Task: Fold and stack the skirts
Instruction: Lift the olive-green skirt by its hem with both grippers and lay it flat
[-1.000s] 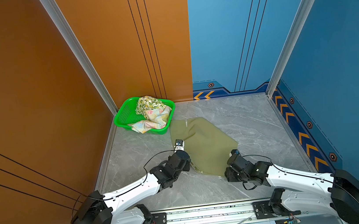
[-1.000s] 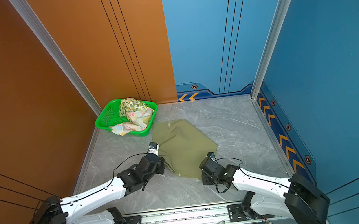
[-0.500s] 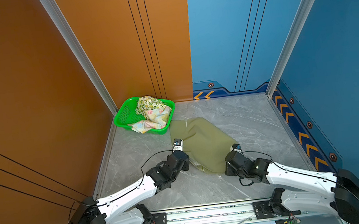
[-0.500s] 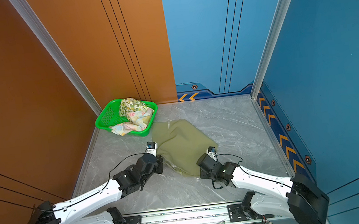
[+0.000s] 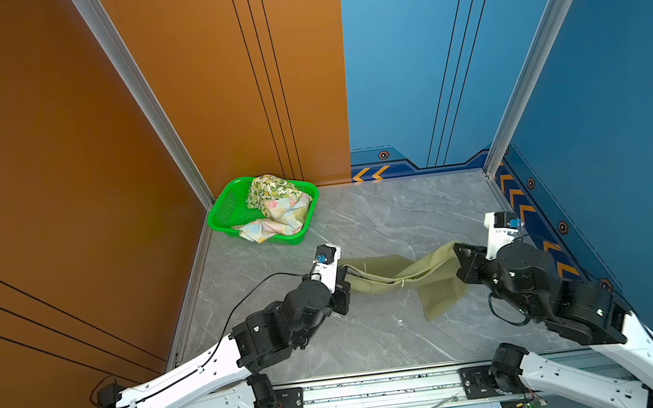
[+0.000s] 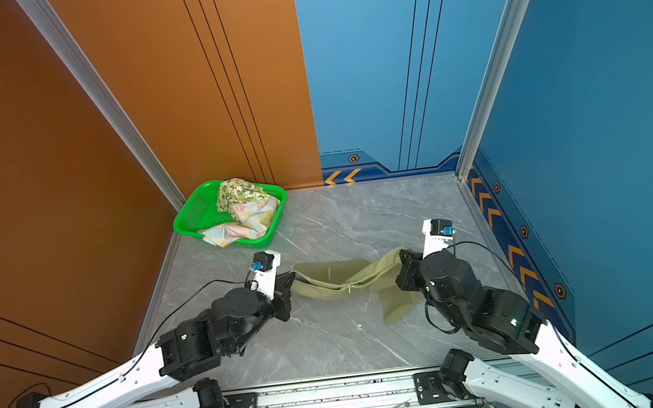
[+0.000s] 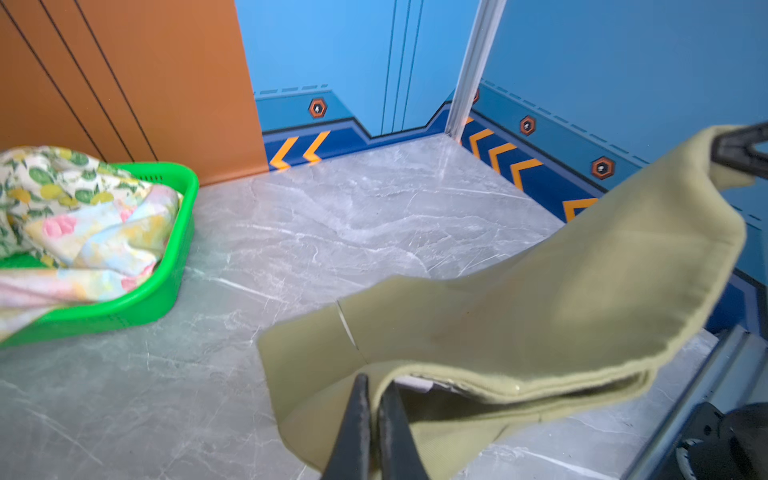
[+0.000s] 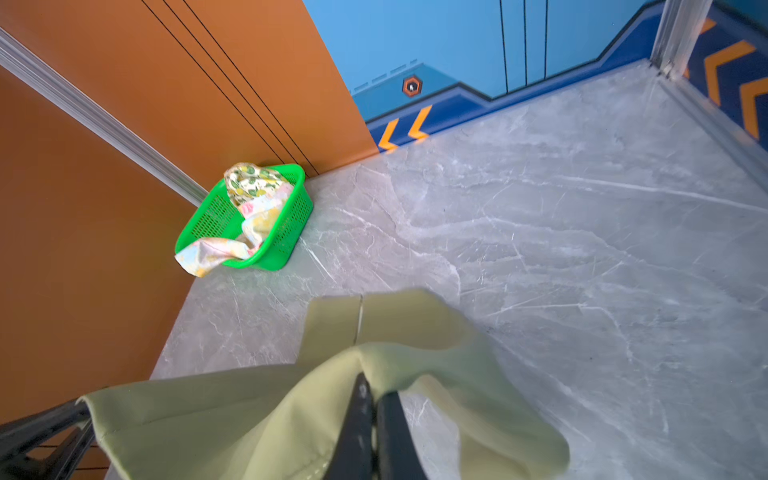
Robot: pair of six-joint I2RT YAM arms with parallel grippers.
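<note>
Since the earlier frame the olive skirt [image 5: 391,277] has gone from lying spread flat to hanging as a stretched band above the table [image 5: 373,333]. The arms have drawn apart, and one loose corner droops toward the surface. The left end effector [image 7: 376,386] is pinched tight on one end of the upper edge, and the right end effector [image 8: 374,390] is clamped on the other end. This is judged a straightening hold, with tension evening the cloth before it is laid down for folding. The floral skirt [image 5: 280,218] and lemon skirt [image 5: 268,188] sit bunched in the green basket [image 5: 226,206] at the far left corner, well apart and not yet folded.
</note>
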